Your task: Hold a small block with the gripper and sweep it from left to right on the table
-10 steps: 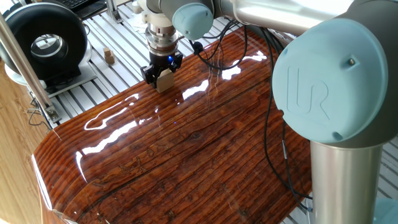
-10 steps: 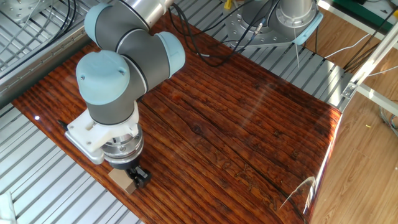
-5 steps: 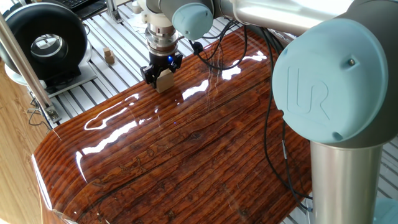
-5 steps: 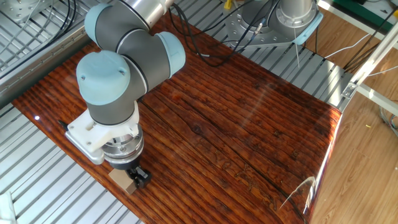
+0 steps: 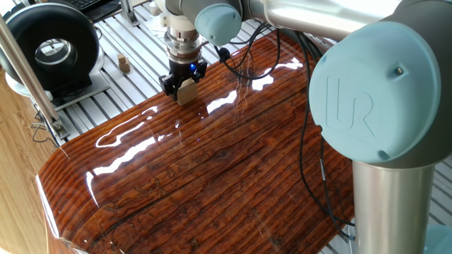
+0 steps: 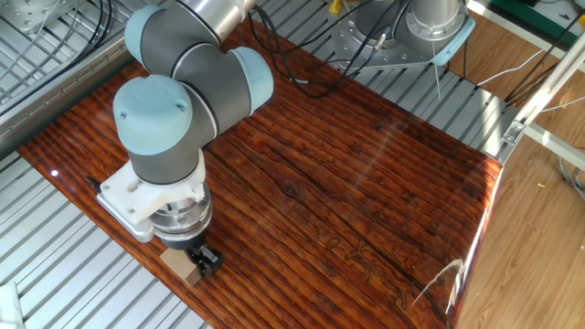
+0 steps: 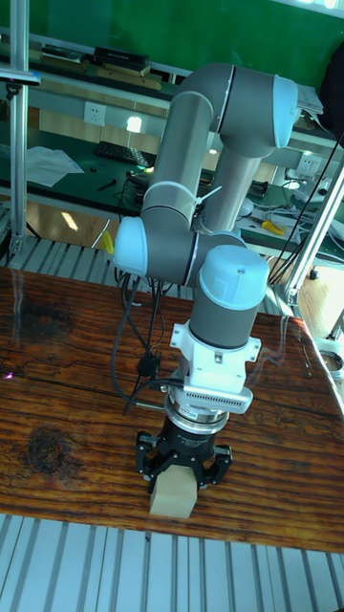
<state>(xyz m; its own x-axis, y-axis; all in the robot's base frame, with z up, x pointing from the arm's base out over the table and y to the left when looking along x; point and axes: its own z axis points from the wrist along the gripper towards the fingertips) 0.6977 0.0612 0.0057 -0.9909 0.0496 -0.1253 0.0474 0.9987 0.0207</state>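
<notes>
- the gripper (image 7: pixel 182 475) is clamped on the small block (image 7: pixel 173 497), one black finger on each side of it, pointing straight down from the silver wrist
- the block pokes out below the fingertips and looks like it's resting on the table (image 7: pixel 67 421), or just about touching; can't be sure there's no gap
- in one fixed view the block (image 5: pixel 187 92) sits right under the blue light on the gripper (image 5: pixel 185 86), close to the table (image 5: pixel 212 183) edge where the silver slatted surface (image 5: pixel 134 49) begins
- the other fixed view agrees: block (image 6: pixel 181 267) under the gripper (image 6: pixel 192 260), at the table (image 6: pixel 366 183) rim, with nearly all the board stretching away from the hand
- so my read: grabbing is done, sweeping isn't really underway, since the block is parked at one edge with the whole stretch of wood left to cross
- there's a much tinier brown piece (image 5: pixel 123 64) out on the slats beyond the hand, not part of this
- nothing on the board in the path that I can see, just glare and wood grain
</notes>
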